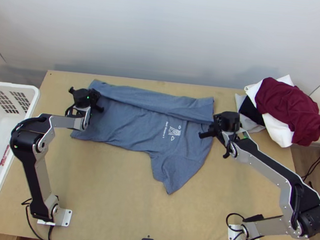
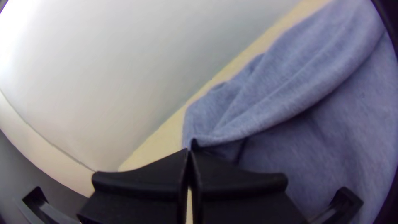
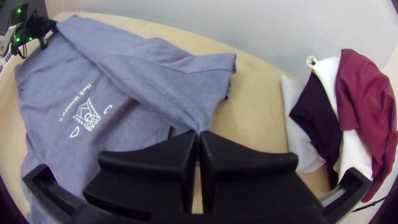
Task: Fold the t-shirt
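Observation:
The blue-grey t-shirt (image 1: 145, 127) lies spread across the upper table, its far side folded over in a long strip and one sleeve pointing toward the near edge. At the strip's left end is my left gripper (image 1: 97, 100); my right gripper (image 1: 214, 125) is at its right end. In the left wrist view the left gripper (image 2: 190, 151) is shut on the strip's edge at a corner of the t-shirt (image 2: 265, 112). The right wrist view has the right gripper (image 3: 199, 135) shut on the strip's other end, with the printed front of the t-shirt (image 3: 124, 120) beside it.
A white basket (image 1: 33, 96) stands along the table's left side. Maroon, white and dark clothes (image 1: 287, 109) are piled at the back right corner. Bare wood (image 1: 108, 183) lies between the shirt and the arms' bases. A pale wall rises behind the table.

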Tool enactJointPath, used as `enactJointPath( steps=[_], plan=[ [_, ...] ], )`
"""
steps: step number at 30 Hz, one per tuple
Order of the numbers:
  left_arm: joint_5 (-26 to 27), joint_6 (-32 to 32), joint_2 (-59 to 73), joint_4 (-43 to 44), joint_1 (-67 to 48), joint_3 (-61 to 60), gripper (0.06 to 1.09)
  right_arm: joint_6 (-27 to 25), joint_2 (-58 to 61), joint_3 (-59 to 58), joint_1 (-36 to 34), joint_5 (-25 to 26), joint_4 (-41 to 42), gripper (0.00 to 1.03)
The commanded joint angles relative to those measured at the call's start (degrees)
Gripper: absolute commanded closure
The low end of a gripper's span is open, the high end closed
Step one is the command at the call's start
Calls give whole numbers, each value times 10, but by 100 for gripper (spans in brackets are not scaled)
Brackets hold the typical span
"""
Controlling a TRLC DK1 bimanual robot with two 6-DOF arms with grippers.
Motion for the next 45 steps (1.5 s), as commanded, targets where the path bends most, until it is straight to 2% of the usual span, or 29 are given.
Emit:
enactJointPath(
  steps=[1, 6, 10, 11, 12, 13, 14, 17, 21, 27, 30, 33, 38, 43, 45],
  plan=[
    [-8, 42, -30, -101, -6, -32, 105, -11, -6, -19, 10, -31, -68, 100],
    [-8, 4, -58, -179, -4, -13, 105, 14, -35, -29, -4, -92, -81, 100],
    [-8, -38, -85, -259, 0, 14, 103, 26, -51, -28, -11, -108, -81, 100],
    [-8, -47, -92, -271, 0, 21, 88, 33, -52, -18, -12, -111, -81, 98],
    [-8, -53, -100, -292, 0, 27, 53, 50, -51, -4, -16, -115, -92, 77],
    [-8, -57, -110, -306, -1, 33, 9, 60, -52, 11, -22, -124, -107, 36],
    [-8, -68, -120, -309, -1, 38, 10, 73, -56, 22, -26, -134, -125, 2],
    [-8, -79, -145, -309, 0, 59, 10, 82, -68, 42, -36, -144, -133, 3],
    [-7, -86, -188, -333, -4, 92, 10, 101, -93, 58, -40, -193, -186, 3],
    [20, -124, -253, -526, -2, 135, 10, 160, -148, 68, -23, -307, -340, 4],
    [47, -128, -299, -585, 10, 99, 10, 160, -178, 54, 9, -348, -424, 4],
    [54, -116, -327, -601, 36, 52, 10, 150, -196, 40, 29, -351, -472, 4],
    [68, -90, -348, -620, 97, 1, 10, 146, -221, 37, 28, -353, -478, 4],
    [144, -45, -408, -700, 144, -51, 10, 145, -221, 31, 49, -375, -518, 4],
    [157, -34, -412, -734, 159, -61, 10, 141, -219, 29, 57, -380, -532, 4]
  ],
)
